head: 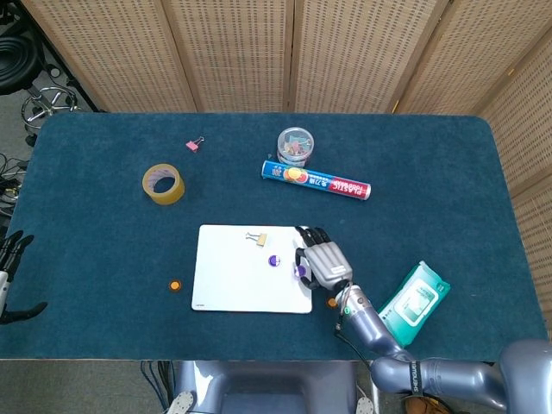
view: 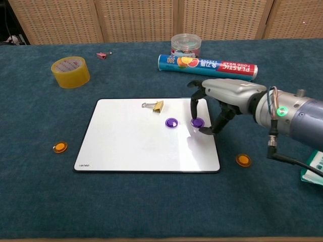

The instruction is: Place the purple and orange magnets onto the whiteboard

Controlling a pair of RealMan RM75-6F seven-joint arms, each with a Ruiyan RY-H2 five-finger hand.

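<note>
Purple magnet (view: 197, 122) pinched between right hand's fingers (view: 194, 106), over whiteboard (view: 131, 141)

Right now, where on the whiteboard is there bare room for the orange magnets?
The whiteboard is bare across its lower and left parts. Its upper right is crowded: gold binder clip, purple magnet, and the right hand holding a second purple magnet.

A table (head: 448, 164) covered in dark teal cloth is carrying a whiteboard (view: 131, 146), tape roll (view: 70, 72), pink clip (view: 102, 55), plastic jar (view: 185, 44), wrap roll (view: 208, 64), wipes pack (head: 416, 295) and two orange magnets (view: 60, 147) (view: 243, 160).
</note>
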